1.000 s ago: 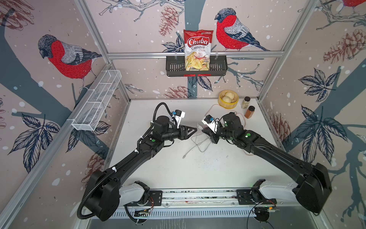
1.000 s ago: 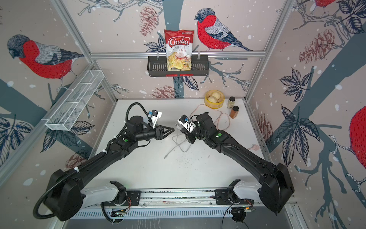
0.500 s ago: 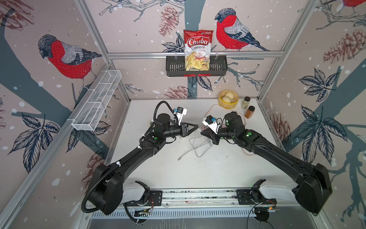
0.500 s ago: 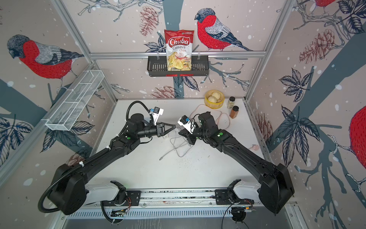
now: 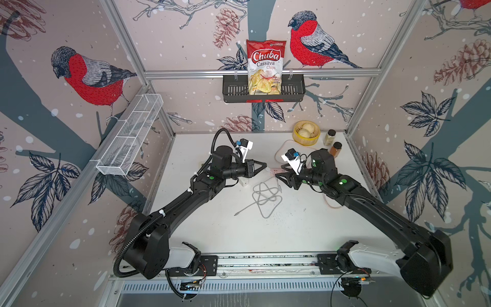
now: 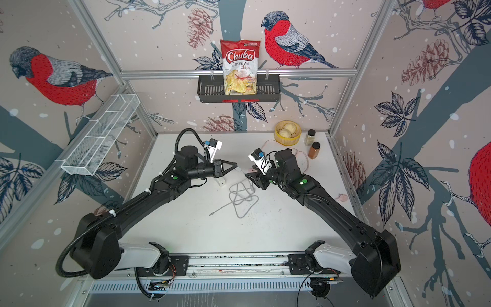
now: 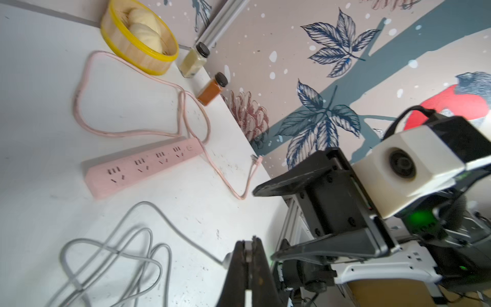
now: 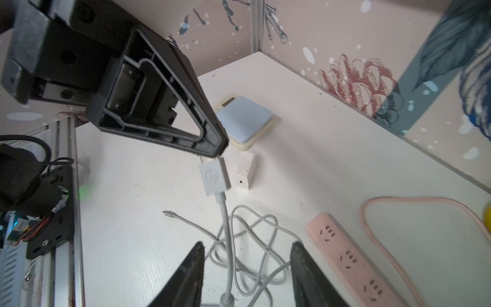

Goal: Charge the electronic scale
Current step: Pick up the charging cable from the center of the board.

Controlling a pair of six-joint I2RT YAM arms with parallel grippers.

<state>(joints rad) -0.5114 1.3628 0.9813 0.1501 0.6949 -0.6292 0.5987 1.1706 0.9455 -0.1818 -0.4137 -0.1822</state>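
I looked down on a white tabletop (image 5: 265,239) boxed in by three walls papered with red-breasted bullfinches, pine cones and leaves, with aluminium posts in the corners. At 12 o'clock a black slotted wall basket (image 5: 233,90) held a red-and-white bag of cassava chips (image 5: 265,66). At 9 o'clock a white wire-mesh shelf (image 5: 130,138) ran along the side wall. Toward 1 o'clock, close to the table's edge, stood a round yellow-rimmed basket of pale buns (image 5: 305,142) and two small black-capped spice bottles (image 5: 329,137).

Both black arms met near the table's middle. The left gripper (image 8: 220,152) was closed, its tips pinching the white rectangular plug (image 8: 214,179) of a loose grey charging cable (image 5: 265,196) whose coils lay at the centre. The right gripper (image 8: 247,244) faced it with jaws spread apart, holding nothing.

The electronic scale (image 8: 244,119), a flat cream device with a pale blue square platform, lay toward 10 o'clock, just beyond a small white charger cube (image 8: 245,170). In both top views the left arm hid most of it. A long pink power strip (image 7: 143,167) lay toward 1 o'clock, its pink cord (image 7: 85,106) looping toward the bun basket.

From the coils to the front metal rail (image 5: 265,261) at 6 o'clock the surface was bare, as was the back corner at 11 o'clock.
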